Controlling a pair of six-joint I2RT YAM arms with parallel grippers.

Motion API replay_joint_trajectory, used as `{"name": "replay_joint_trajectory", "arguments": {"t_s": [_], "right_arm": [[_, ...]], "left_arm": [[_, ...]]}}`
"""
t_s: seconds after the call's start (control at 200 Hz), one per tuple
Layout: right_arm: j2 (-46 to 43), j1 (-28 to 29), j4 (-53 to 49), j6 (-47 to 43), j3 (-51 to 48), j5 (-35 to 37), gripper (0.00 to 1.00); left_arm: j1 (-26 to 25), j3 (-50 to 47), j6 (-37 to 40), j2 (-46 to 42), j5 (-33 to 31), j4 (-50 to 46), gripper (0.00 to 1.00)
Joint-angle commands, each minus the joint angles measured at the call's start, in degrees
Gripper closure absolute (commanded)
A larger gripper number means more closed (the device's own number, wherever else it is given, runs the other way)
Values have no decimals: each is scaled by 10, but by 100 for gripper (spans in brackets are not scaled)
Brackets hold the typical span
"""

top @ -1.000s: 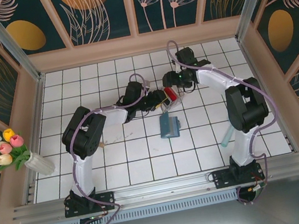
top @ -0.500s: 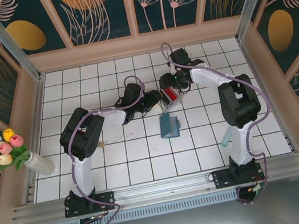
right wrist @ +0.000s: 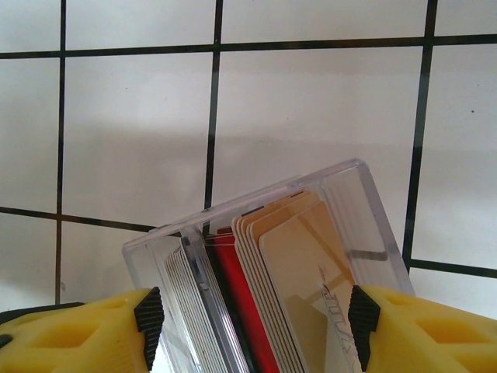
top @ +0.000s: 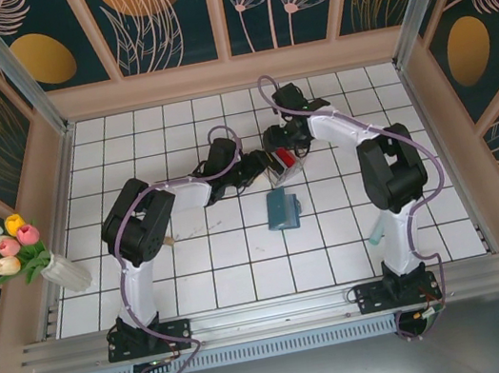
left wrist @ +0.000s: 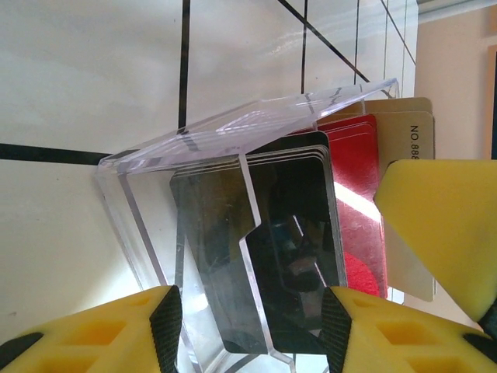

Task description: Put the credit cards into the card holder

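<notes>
Left jaws are part open at the clear rack [left wrist: 233,128]. Right jaws straddle it; whether they press, I cannot tell. Cards [left wrist: 295,233] stand in the rack. Holder [top: 283,210] lies on the surface [top: 197,273] nearby, apart.

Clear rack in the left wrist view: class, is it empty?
No, the rack holds a black card, a red card and a tan card.
</notes>
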Motion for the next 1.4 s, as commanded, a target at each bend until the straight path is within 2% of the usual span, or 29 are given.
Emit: {"name": "replay_joint_trajectory", "arguments": {"t_s": [0.0,0.756,0.916,1.306,1.391], "right_arm": [[11,14,-37,-6,21,0,33],[-21,15,-43,1,28,-17,44],[-24,15,-41,1,23,-19,48],[-38,14,-45,-2,22,-25,49],[-39,14,-42,-2,18,-26,51]], "left_arm": [[2,10,-6,7,-3,7,47],[2,10,-8,6,5,14,46],[3,11,-8,8,6,14,47],[3,12,-9,12,7,14,46],[2,13,-10,12,9,15,47]]}}
